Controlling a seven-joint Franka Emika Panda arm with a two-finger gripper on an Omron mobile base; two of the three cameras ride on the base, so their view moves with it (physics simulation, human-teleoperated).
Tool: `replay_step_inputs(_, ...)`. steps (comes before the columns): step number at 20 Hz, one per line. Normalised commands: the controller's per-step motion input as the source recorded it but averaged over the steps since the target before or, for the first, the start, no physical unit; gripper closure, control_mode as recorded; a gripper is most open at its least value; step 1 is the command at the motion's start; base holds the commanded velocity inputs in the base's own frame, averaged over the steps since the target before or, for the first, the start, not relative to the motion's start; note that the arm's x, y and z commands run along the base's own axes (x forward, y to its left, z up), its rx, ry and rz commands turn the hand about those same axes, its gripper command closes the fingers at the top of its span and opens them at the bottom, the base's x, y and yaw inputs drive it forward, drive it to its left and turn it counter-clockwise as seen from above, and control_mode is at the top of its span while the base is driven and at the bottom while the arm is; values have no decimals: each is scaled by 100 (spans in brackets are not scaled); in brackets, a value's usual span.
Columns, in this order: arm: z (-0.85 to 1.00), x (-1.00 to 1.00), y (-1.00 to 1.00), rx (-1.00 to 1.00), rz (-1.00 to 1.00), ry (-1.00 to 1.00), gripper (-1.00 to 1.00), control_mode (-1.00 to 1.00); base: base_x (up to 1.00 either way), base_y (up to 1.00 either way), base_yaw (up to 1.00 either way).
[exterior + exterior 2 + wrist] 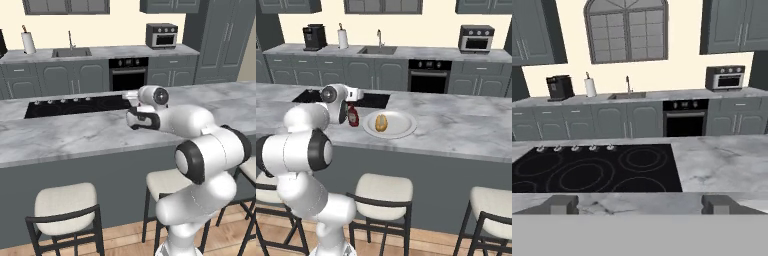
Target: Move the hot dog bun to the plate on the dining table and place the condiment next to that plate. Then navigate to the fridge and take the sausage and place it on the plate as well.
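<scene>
On dining table [466, 127]: one plate [404, 127], one hot dog bun [381, 123], one condiment [353, 116] beside; jaws [639, 204] spread apart

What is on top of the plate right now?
The hot dog bun lies on the plate. The ketchup bottle stands beside it on the marble; the arm partly covers the bottle.

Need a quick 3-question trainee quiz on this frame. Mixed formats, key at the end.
1. True or false: the hot dog bun lies on the plate.
2. The condiment stands: A) on the cooktop B) beside the plate on the dining table C) in the sink
3. Fill in: the hand has its fingers spread wide, so it is ____.

Key: 1 true; 2 B; 3 open
</scene>
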Motion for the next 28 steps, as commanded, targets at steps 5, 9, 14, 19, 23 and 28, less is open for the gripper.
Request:
replay_step_inputs(5, 100, -91, -13, 10, -1, 27, -100, -100, 0, 0, 0)
replay_step_inputs(9, 100, -100, -53, 4, -1, 32, -100, -100, 0, 0, 0)
replay_step_inputs(14, 65, -100, -54, 1, 0, 36, -100, -100, 0, 0, 0)
replay_step_inputs(19, -66, -100, -41, -14, 0, 55, -100, -100, 0, 0, 0)
replay_step_inputs(23, -94, -87, -13, -14, -6, 58, -100, -100, 0, 0, 0)
replay_step_inputs(28, -56, -68, -6, 1, -3, 14, -100, -100, 0, 0, 0)
